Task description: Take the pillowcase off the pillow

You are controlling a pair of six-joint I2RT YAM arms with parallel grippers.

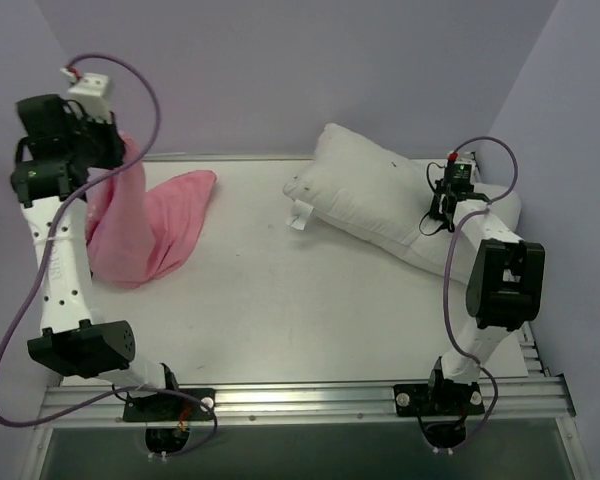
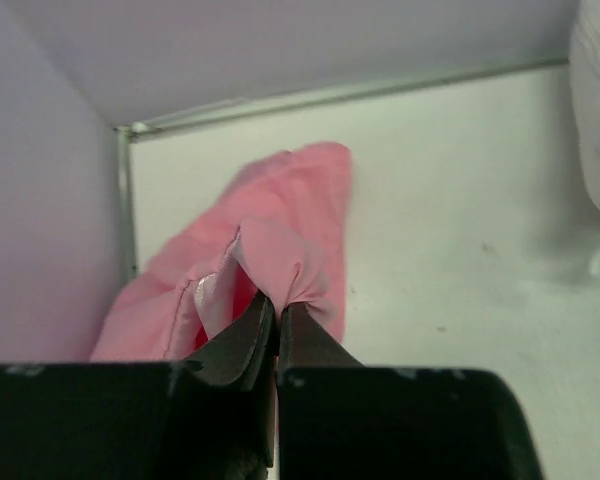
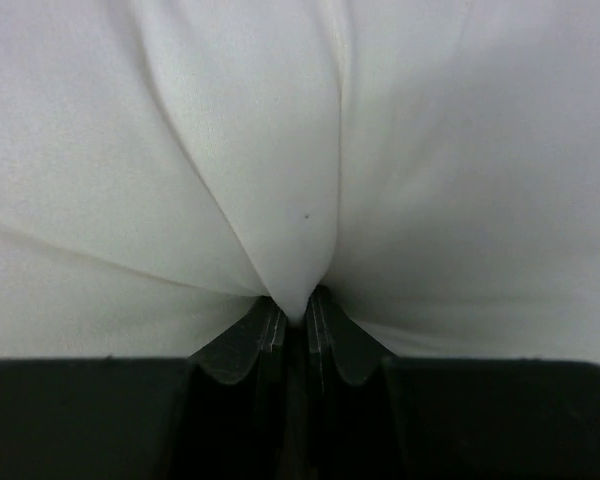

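Note:
The pink pillowcase (image 1: 150,225) is off the pillow. It hangs from my left gripper (image 1: 108,150), raised at the back left, and trails down onto the table. In the left wrist view my left gripper (image 2: 277,305) is shut on a pinched fold of the pillowcase (image 2: 280,250). The plain white pillow (image 1: 380,195) lies bare at the back right with its small tag (image 1: 300,215) at the left edge. My right gripper (image 1: 442,205) presses on the pillow's right part. In the right wrist view it (image 3: 295,312) is shut on a pinch of the pillow (image 3: 280,180).
The table (image 1: 280,300) is white, with lilac walls at the back and both sides. A metal rail (image 1: 310,395) runs along the near edge by the arm bases. The left wall stands close beside the raised left arm.

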